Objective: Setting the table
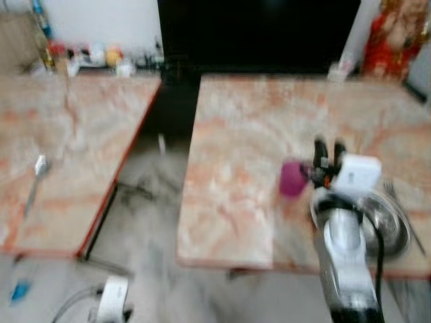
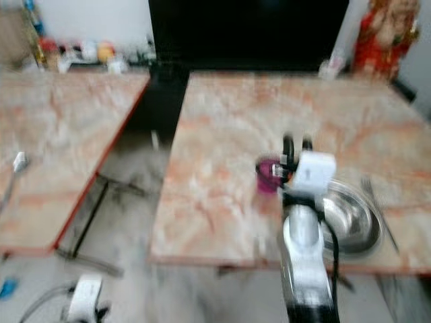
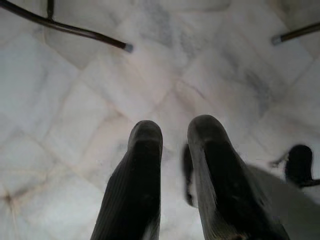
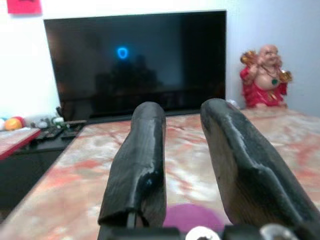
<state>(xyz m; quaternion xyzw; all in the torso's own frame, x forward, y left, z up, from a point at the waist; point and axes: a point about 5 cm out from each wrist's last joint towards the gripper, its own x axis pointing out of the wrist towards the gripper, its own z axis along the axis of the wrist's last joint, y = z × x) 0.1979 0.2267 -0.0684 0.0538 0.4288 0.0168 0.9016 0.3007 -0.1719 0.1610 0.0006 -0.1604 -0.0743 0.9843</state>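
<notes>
Magenta cup [image 1: 292, 178] sits on the marble-patterned table [image 1: 242, 134], just left of the steel bowl [image 1: 390, 225] at the near right edge, with what looks like a fork [image 1: 403, 205] beside the bowl, too blurred to be sure. Your right claw [image 1: 328, 149] hovers right by the cup, fingers [image 4: 140, 165] parted, holding nothing, the cup low between them in the wrist view. You look to be on the approach to the cup; next calls for dropping the fingers around it before closing. Your left claw [image 3: 172, 175] hangs over the floor, slightly parted, empty. A spoon [image 1: 35, 182] lies on the other table [image 1: 74, 134], well apart.
</notes>
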